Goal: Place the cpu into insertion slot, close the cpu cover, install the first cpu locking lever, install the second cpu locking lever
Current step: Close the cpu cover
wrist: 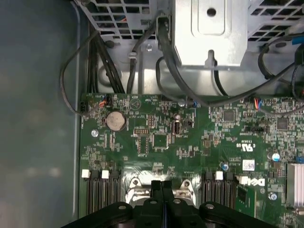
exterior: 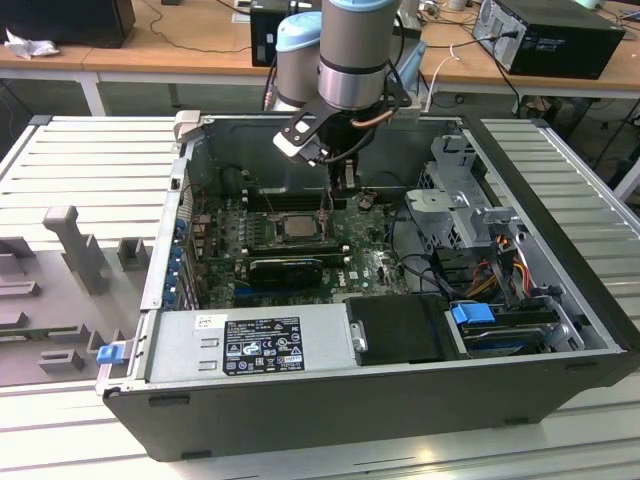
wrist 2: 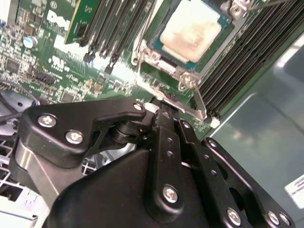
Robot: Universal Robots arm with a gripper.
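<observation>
Second wrist view, showing cpu (wrist 2: 190, 31) seated in insertion slot (wrist 2: 164, 61); beside that slot, gripper (wrist 2: 159, 114) pinched together, empty, likely for pressing rather than carrying.

Cpu (exterior: 297, 226), small pale beige-silver square, just above centre of the exterior view, lying flat in the insertion slot (wrist 2: 222, 40), dark socket with silvery rim on green board, cpu cover (wrist 2: 183, 105), thin silvery frame, apparently raised off the chip.
</observation>
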